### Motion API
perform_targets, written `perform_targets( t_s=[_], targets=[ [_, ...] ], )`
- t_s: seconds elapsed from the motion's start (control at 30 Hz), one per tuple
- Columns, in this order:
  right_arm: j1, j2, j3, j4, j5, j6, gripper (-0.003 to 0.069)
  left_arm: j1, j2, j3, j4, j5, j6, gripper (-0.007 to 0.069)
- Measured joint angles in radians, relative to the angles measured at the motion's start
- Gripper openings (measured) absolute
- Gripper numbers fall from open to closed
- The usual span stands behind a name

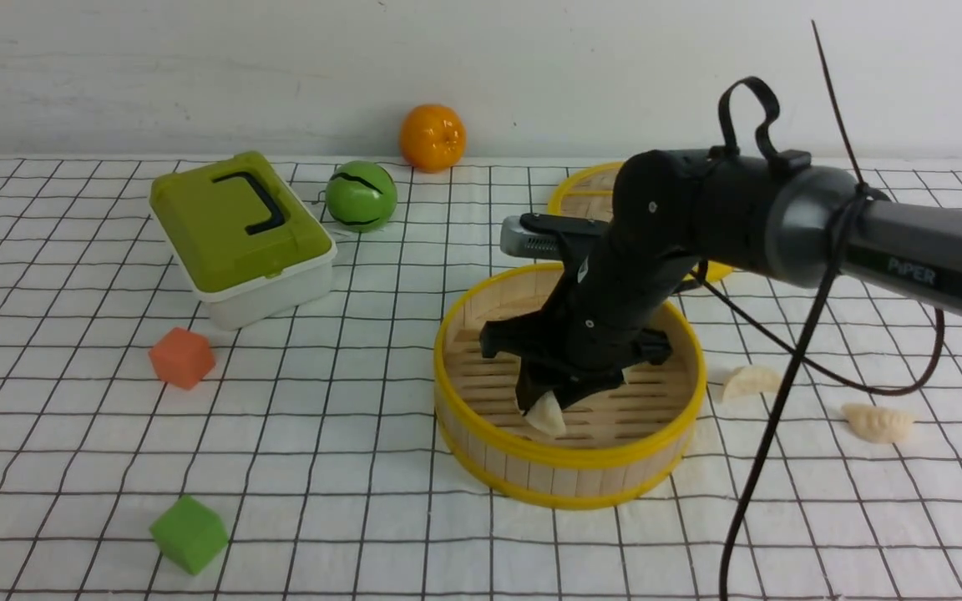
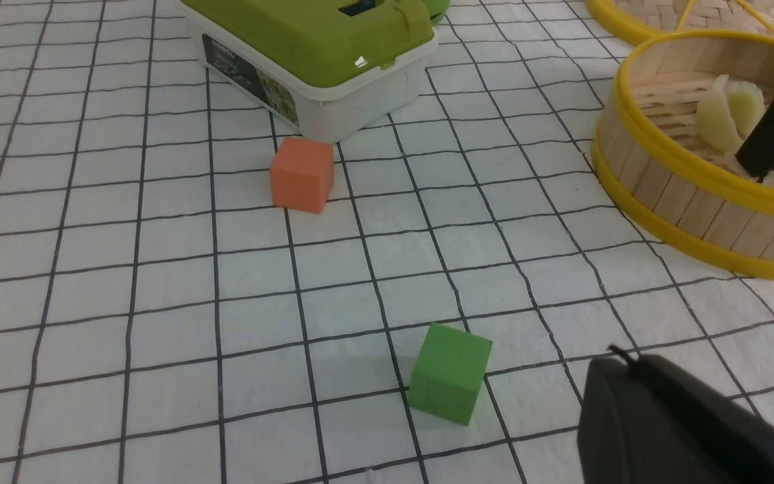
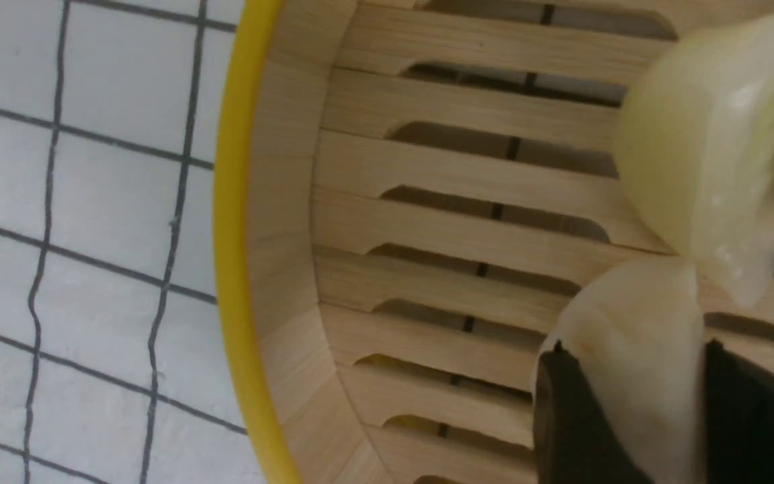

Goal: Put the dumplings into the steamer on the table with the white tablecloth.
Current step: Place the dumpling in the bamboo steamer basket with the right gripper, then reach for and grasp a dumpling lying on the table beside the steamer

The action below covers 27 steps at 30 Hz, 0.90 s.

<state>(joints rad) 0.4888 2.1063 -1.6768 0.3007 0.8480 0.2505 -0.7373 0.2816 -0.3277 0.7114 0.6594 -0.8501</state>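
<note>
The right pincer (image 1: 544, 404) grips a cream dumpling (image 1: 548, 416) low at the steamer (image 1: 531, 477)'s six o'clock, for gentle release; left pincer (image 2: 662, 413) closed.

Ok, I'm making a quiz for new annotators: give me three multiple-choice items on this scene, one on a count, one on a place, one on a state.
1. How many dumplings lie on the cloth outside the steamer, in the front view? A none; B two; C five.
2. Where is the orange cube? A in the steamer; B on the cloth by the green-lidded box; C stacked on the box.
3. What is the right gripper doing? A closed on a cream-white dumpling; B open and empty; C closed on the orange cube.
Answers: B, two lie right of the steamer; B, it sits just before the box; A, the right wrist view shows it between the fingers.
</note>
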Motion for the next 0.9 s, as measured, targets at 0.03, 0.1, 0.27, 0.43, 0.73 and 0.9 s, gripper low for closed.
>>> perform_targets(
  t_s=[0.03,0.1,0.27,0.43,0.73,0.9],
  targets=[
    [0.000,0.000,0.000,0.002,0.000,0.001,0.0274,0.000,0.000,0.000,0.000,0.000,0.000,-0.0013],
    [0.000,0.000,0.000,0.027,-0.004,0.017,0.0358,0.000,0.000,0.000,0.000,0.000,0.000,-0.0013],
    [0.000,-0.017,0.000,0.044,-0.004,0.025,0.0513,0.000,0.000,0.000,0.000,0.002,0.000,-0.0013],
    [-0.029,-0.147,0.000,-0.008,0.028,-0.014,0.0580,0.000,0.000,0.000,0.000,0.003,0.000,-0.0013],
    [-0.272,-0.273,0.004,-0.245,0.153,-0.081,0.0562,0.000,0.000,0.000,0.000,0.014,0.000,-0.0013],
    [-0.394,-0.224,0.071,-0.277,0.213,-0.329,0.0530,0.000,0.000,0.000,0.000,0.014,0.000,-0.0013]
  ],
)
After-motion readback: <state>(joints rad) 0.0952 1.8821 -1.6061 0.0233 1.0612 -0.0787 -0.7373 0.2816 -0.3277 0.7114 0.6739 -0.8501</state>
